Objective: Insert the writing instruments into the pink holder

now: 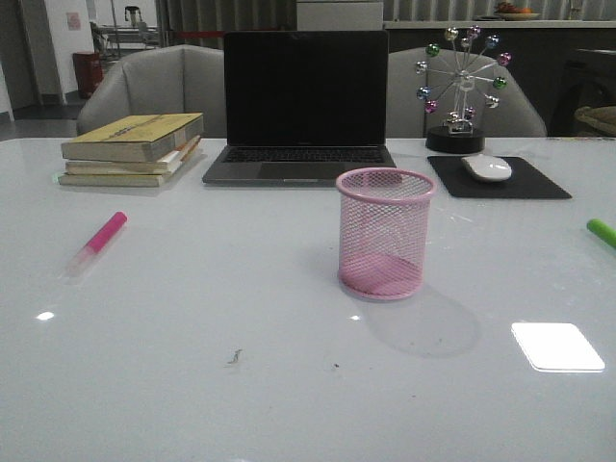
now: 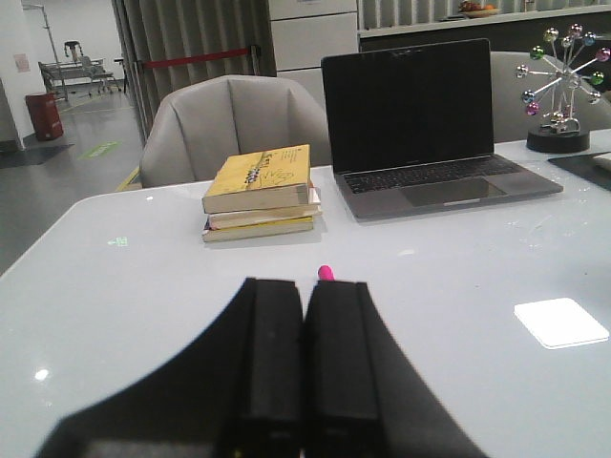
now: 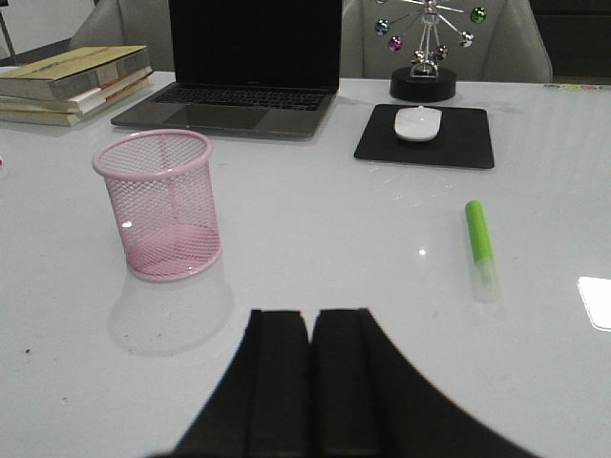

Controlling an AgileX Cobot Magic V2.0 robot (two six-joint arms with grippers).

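Two markers lie flat on the bench (image 1: pixel 289 385), neither in the pink holder (image 1: pixel 385 234), which stands upright and empty near the middle, in front of the laptop (image 1: pixel 303 101). The pink marker (image 1: pixel 96 244) rests well to the left of it, below the stack of books (image 1: pixel 130 149); the green marker (image 3: pixel 478 239) lies well to the right, only its end showing at the edge of the front view.

Both tools are pressed together with nothing between the fingers — the left tool (image 2: pixel 305 382) sits well above the bench with the pink marker's tip just poking out beyond it, and the right tool (image 3: pixel 310 382) faces the open bench between holder and green marker. No part of the task looks done yet.

Risks, as I judge them:

- Each marker is a smooth round barrel lying on a glossy top, so a descent that lands off-centre could roll it away rather than trap it.
- Fingers must part before reaching down; coming down closed would simply shove the marker.
- The holder is light wire mesh (it probably slides easily), so a marker lowered against the rim instead of inside it could tip or push the cup toward the laptop.
- A marker gripped near one end may hang tilted and catch the rim.
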